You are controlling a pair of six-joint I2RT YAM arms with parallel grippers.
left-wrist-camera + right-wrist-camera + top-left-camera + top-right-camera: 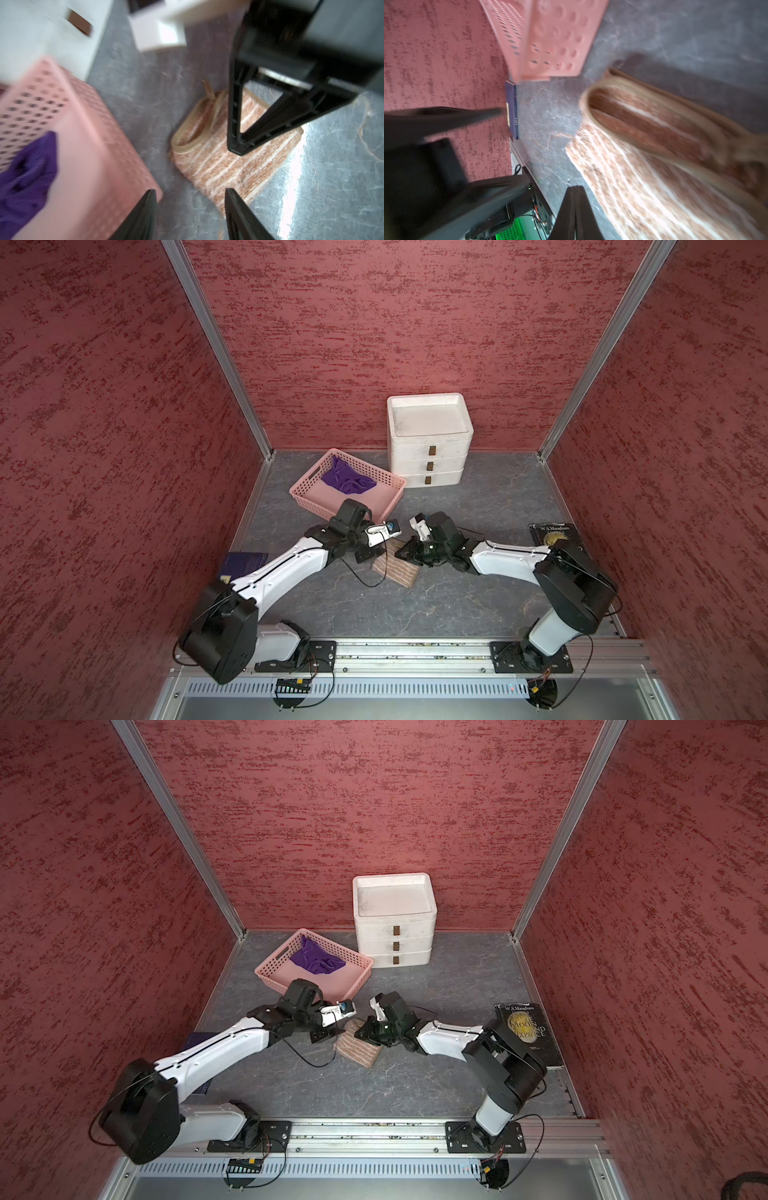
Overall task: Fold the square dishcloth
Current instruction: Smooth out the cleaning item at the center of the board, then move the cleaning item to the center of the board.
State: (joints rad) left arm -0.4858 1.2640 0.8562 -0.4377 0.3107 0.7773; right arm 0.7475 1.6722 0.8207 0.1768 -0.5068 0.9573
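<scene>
Between the two arms, on the gray surface (457, 605) just in front of the pink basket (307, 493), lies the striped dishcloth (397, 570), folded. The left fingers (149, 207) stand apart, empty; the right fingers (576, 199) are pressed together, close by it.

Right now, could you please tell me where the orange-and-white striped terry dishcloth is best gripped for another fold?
I would grip the beige hemmed edge of the orange-and-white striped terry dishcloth, where it curls up on the side facing the pink perforated plastic basket. Come in low from that side: the layers gape there, while the rest lies flat.
</scene>
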